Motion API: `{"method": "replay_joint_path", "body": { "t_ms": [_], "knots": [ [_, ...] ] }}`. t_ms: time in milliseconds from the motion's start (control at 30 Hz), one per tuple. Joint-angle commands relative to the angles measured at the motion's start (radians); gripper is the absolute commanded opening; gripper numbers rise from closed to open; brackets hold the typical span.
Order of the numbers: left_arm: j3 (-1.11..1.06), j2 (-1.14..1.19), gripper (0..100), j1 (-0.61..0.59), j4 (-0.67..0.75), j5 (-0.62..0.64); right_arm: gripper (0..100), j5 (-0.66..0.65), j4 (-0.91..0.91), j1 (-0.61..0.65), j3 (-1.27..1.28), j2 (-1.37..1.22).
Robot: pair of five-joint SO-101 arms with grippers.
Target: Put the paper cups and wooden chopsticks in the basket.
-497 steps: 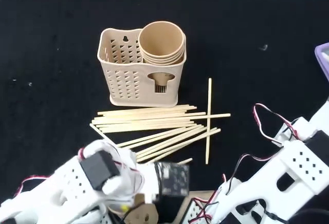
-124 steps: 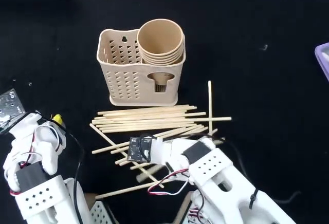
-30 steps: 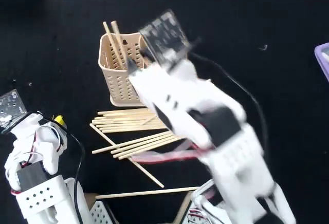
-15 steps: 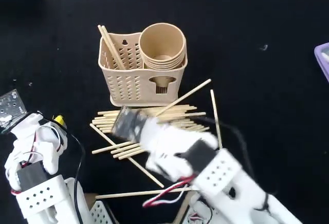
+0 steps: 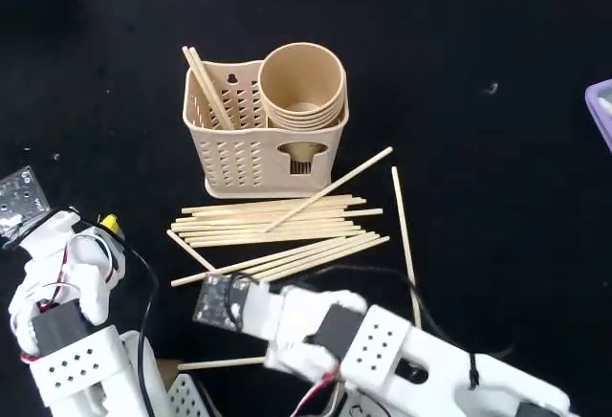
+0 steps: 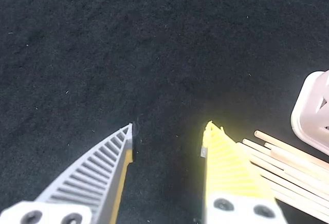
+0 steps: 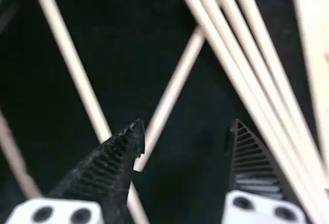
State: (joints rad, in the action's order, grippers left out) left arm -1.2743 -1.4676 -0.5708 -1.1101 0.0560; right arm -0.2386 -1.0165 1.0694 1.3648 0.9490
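The beige basket stands at the back of the black table. A stack of paper cups sits in its right half, and two wooden chopsticks lean in its left half. A pile of chopsticks lies in front of the basket. My right gripper hangs open low over the pile's near edge, with one chopstick between its black fingertips, untouched. My left gripper is open above bare table at the front left, with chopstick ends and a basket corner off to one side.
Single chopsticks lie apart from the pile: one slanted across it, one nearly upright on the right, one at the front edge. A purple object sits at the right edge. The right arm covers the front centre.
The right arm has come back from over the basket, where two chopsticks now lean, and has dropped to the pile's near edge. The left arm has moved off to the left.
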Motion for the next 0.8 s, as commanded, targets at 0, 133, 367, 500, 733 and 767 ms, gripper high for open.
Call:
{"method": "replay_joint_path", "body": {
  "t_ms": [0, 133, 367, 500, 733, 767],
  "knots": [
    [0.016, -0.002, 22, 0.004, 0.021, 0.008, 26.2, 0.115, 0.061, 0.153, -0.018, 0.016],
    [0.021, -0.002, 22, 0.001, 0.021, 0.008, 26.2, 0.138, 0.175, 0.207, 0.059, 0.016],
    [0.031, -0.002, 22, -0.051, 0.032, 0.092, 26.2, 0.137, 0.15, 0.107, 0.059, 0.016],
    [0.03, -0.002, 22, -0.206, 0.097, 0.204, 26.2, 0.138, 0.15, 0.106, 0.067, 0.015],
    [0.028, -0.002, 22, -0.249, 0.106, 0.242, 26.2, 0.133, 0.13, 0.106, 0.094, 0.015],
    [0.028, -0.002, 22, -0.249, 0.106, 0.242, 26.1, 0.13, 0.13, 0.106, 0.096, 0.015]
  ]
}}
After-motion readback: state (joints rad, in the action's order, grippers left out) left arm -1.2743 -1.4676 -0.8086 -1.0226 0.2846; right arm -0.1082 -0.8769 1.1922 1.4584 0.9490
